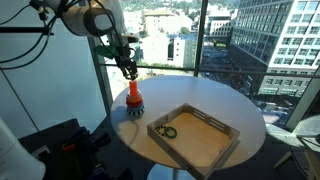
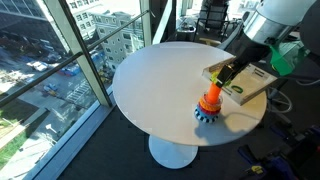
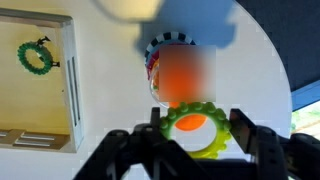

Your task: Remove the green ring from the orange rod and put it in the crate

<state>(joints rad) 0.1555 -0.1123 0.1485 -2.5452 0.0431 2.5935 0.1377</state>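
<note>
Item: green ring (image 3: 212,143), toothed, lime in colour. It sits between the fingertips directly over the orange rod (image 1: 134,93), and orange shows through its hole in the wrist view.
Pincer: gripper (image 3: 198,122), with one finger pressed to each side of the ring, so it appears clamped on the ring.
Clearance: the pictures do not show whether the ring is fully clear of the rod's rounded top.
Rod: upright near the left edge of the round table (image 1: 230,100), with stacked rings (image 1: 135,110) round its foot.
Crate (image 1: 205,140): on the table just right of the rod and nearer in an exterior view, and at the left in the wrist view.
Crate contents: a darker green ring (image 3: 35,55) lies by one corner.
Step in hand: lift-off, then carry to the crate.
Method, lift: pull straight up along the rod's axis. A sideways drag may catch the ring's teeth or tip the rod.
Method, carry: move across only once the ring is clearly above the tip, keeping it level and the squeeze firm.
Method, release: lower it over bare floor away from the darker ring, inside the low walls, and let go from close to the floor so it does not bounce out.
</note>
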